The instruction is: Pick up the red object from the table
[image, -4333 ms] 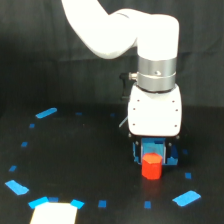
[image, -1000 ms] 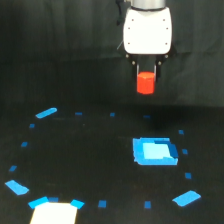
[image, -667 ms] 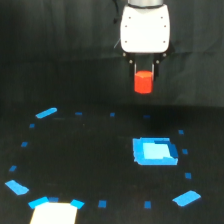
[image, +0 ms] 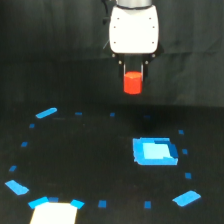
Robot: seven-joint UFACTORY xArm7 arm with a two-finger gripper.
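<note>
While I watched the exterior view, the table (image: 75, 150) lay wide and black below, one arm above it. I judged the lift done; the next move called only for a steady hold. One gripper (image: 133, 75) pinched the one red object (image: 132, 83), well clear of the surface. I counted one big blue square (image: 154, 151) and many small blue marks.

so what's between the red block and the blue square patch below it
Nothing. In the exterior view the red object hangs in the gripper, and only dark backdrop and bare black table lie between it and the blue square patch.
</note>
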